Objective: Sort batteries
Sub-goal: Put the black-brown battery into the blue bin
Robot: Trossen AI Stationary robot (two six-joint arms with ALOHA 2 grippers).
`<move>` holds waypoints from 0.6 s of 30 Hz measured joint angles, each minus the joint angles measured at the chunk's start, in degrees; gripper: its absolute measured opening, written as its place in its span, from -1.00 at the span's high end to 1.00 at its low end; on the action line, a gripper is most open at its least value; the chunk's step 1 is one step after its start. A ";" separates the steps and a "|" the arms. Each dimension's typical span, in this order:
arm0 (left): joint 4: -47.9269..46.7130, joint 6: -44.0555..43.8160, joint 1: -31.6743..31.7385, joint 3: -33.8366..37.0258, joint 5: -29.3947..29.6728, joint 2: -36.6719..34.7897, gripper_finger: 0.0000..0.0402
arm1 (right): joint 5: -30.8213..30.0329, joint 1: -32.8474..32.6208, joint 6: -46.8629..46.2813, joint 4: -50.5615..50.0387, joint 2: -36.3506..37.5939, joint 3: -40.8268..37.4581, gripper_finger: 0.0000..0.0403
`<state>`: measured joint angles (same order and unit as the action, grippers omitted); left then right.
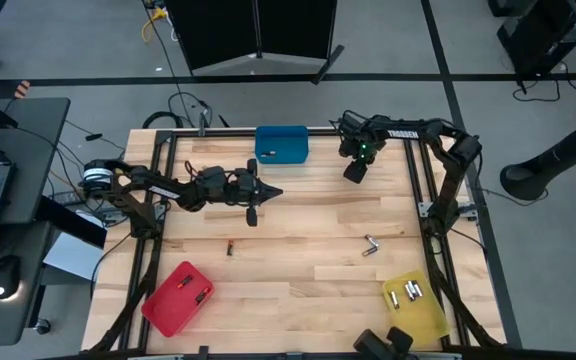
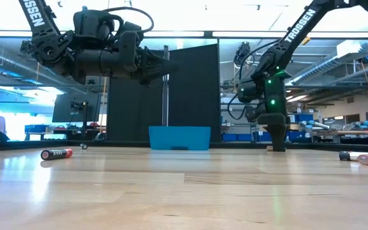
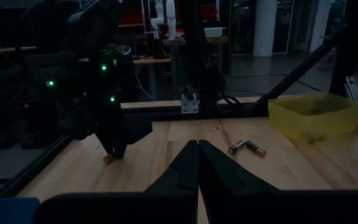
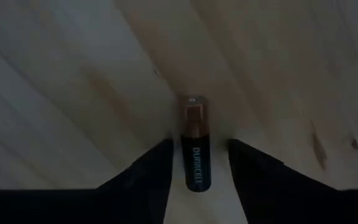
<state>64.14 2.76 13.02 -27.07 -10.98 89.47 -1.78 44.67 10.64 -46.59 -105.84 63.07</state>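
My right gripper [image 4: 199, 144] points down at the table near the far edge, right of the blue bin [image 1: 281, 143], and is open. Its fingers stand on either side of a dark battery with a copper end [image 4: 194, 163] that lies on its side on the wood; a gap shows on each side. My left gripper [image 1: 268, 192] hangs shut above the table's middle, holding nothing. One battery [image 1: 230, 247] lies loose left of centre, and two more [image 1: 370, 243] lie right of centre. Others sit in the red bin [image 1: 178, 297] and the yellow bin [image 1: 415, 303].
The blue bin stands at the far edge, the red bin at the near left and the yellow bin at the near right. Black frame rails [image 1: 420, 190] run along the table's sides. Bare wood [image 1: 298, 275] lies between the loose batteries and the near edge.
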 joint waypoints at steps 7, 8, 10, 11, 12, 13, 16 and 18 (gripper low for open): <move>-0.22 0.06 0.00 0.00 0.45 0.02 0.93 | -0.67 -1.76 0.02 -0.15 -0.22 -0.02 0.65; -0.22 0.21 0.00 0.00 1.00 0.02 0.93 | -0.76 -2.14 0.02 -0.17 -0.19 -0.03 0.73; -0.15 0.72 0.00 0.12 2.20 0.02 0.93 | -1.48 -3.08 0.06 -0.09 0.20 -0.12 0.74; -0.11 1.06 0.00 0.33 2.42 0.02 0.93 | -2.21 -3.82 0.30 0.04 0.54 -0.23 0.74; -0.11 1.22 0.00 0.62 2.65 -0.07 0.93 | -2.86 -4.59 0.44 0.24 1.05 -0.38 0.74; -0.16 1.30 0.00 1.08 2.85 -0.34 0.93 | -2.46 -5.46 0.32 0.85 1.75 -0.44 0.74; 0.85 1.25 0.00 2.64 3.31 -1.20 0.93 | -1.14 -8.08 -0.50 1.75 5.88 -0.34 0.74; 0.71 1.22 0.00 3.73 3.41 -2.45 0.93 | -0.43 -9.70 -1.48 3.95 8.46 -0.33 0.74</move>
<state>64.85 3.99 13.02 -23.34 -7.57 87.02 -2.21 34.98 9.16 -42.64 -97.38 62.74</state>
